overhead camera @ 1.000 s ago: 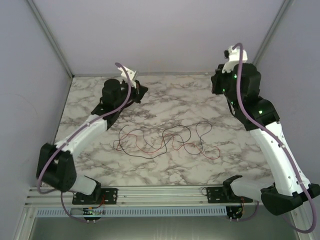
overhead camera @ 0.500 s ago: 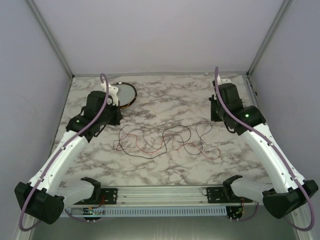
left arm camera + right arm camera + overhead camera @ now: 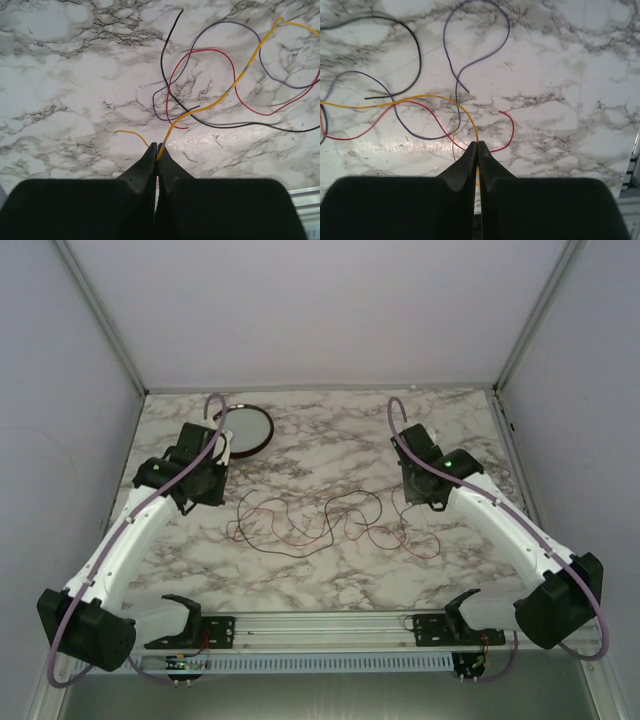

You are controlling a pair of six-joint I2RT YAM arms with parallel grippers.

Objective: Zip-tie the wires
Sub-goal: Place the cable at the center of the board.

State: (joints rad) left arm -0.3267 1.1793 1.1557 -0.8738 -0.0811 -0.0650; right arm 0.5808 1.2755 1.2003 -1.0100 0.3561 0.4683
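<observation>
Both arms have swung down over the wires (image 3: 325, 523). Left gripper (image 3: 158, 147) and right gripper (image 3: 477, 145) hang closed, holding the yellow strand between them; gathering hasn't started.

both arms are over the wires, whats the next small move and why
Probably open the jaws first: left gripper and right gripper both sit shut above the wires, which lie spread loose on the table, and opening would release the yellow strand they both pinch.

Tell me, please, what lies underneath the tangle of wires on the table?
Only the bare marble table shows beneath the wires. Where the yellow strand reaches the shut right hand, whatever lies under it is hidden.
</observation>
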